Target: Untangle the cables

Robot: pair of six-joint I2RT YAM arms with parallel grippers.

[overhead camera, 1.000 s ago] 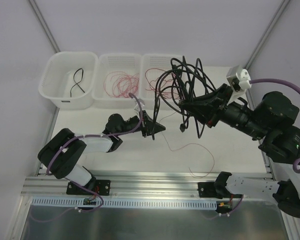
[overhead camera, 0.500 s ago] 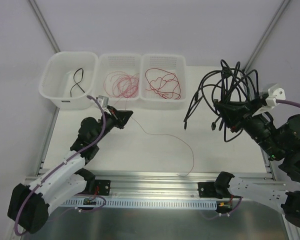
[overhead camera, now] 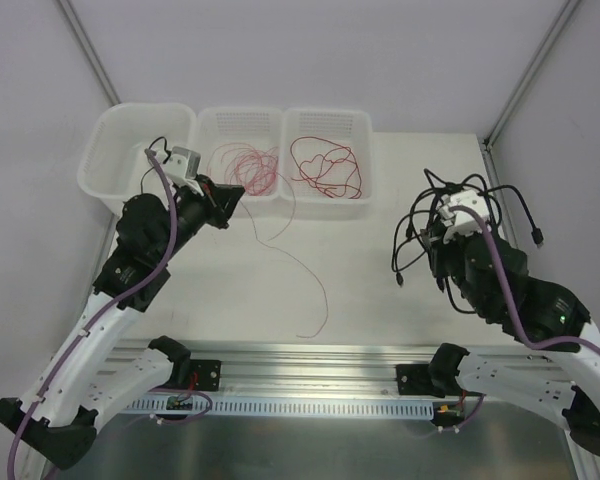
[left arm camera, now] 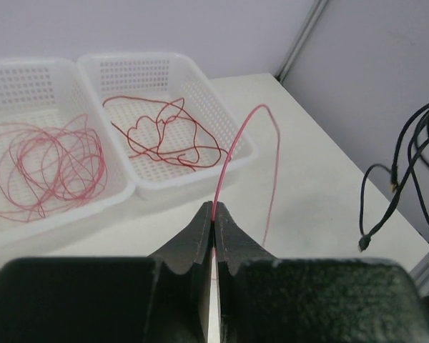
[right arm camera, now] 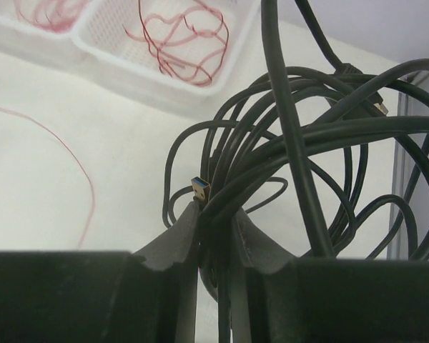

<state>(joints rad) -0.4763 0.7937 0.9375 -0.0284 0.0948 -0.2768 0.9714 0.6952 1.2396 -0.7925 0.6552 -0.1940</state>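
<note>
Both closed: left hand (left arm camera: 213, 211) pinches red wire (left arm camera: 229, 153), wire trailing onto desk (overhead camera: 360, 285); right hand (right arm camera: 213, 214) clamps black cable bundle (right arm camera: 291, 143).

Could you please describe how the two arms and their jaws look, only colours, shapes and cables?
The left arm and right arm alternate white links with black joints. A purple cable runs along each to a small white camera box at the wrist. The jaws are matte black wedges tapering to thin tips.
</note>
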